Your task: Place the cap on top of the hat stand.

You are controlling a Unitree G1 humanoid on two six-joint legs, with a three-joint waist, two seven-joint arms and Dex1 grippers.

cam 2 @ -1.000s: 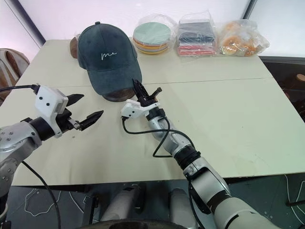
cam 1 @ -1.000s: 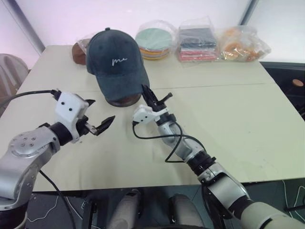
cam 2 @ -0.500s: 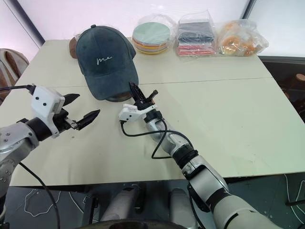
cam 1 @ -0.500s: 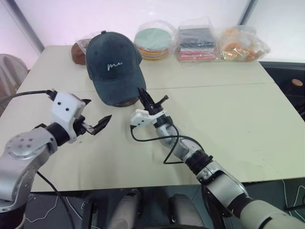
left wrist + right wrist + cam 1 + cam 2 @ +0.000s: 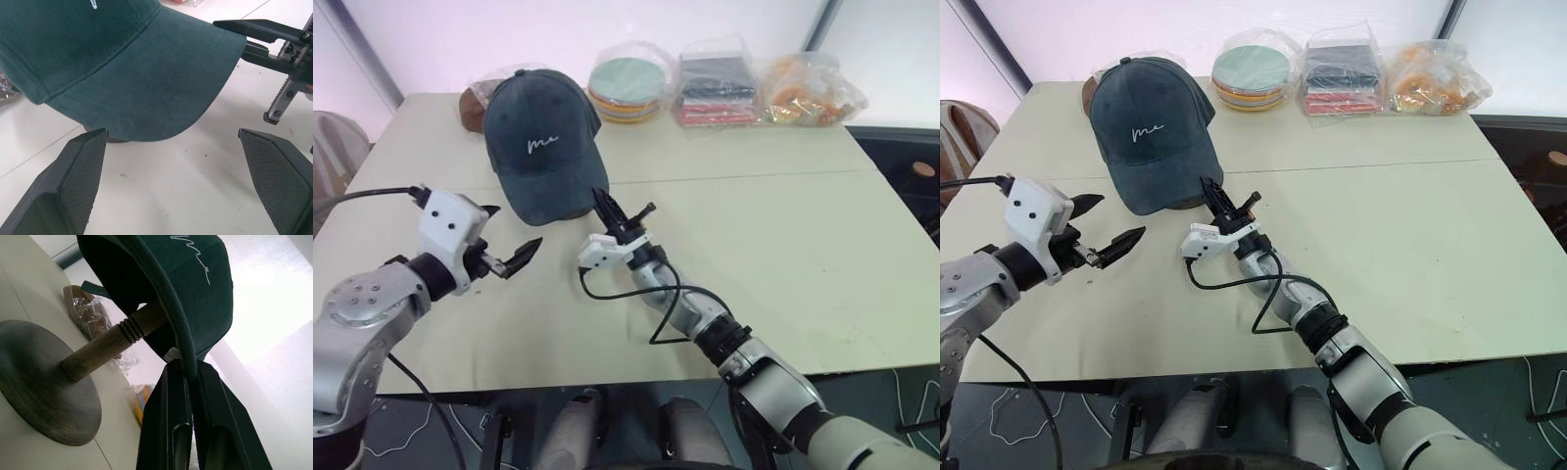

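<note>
The left tool point(image 5: 507, 238) hangs nearest, its two black fingers spread wide with nothing between them, just above the pale counter point(image 5: 783, 255) and short of the cap's brim; just past it the right tool point(image 5: 1213, 199) is pressed together on the edge of the brim, pinching the cap point(image 5: 541, 145) from below, as the right wrist view makes plain; the cap, dark teal with white script on its front, sits over the hat stand point(image 5: 105, 343), whose turned stem and round flat base rest on the counter; the stand's domed top is hidden inside the crown; behind the cap a brown item in a clear bag point(image 5: 473, 106) is half covered; along the far edge lie three more clear bags: round coloured discs point(image 5: 626, 90), folded dark and red cloth point(image 5: 717, 90), and orange things point(image 5: 811, 88) hard to make out.
</note>
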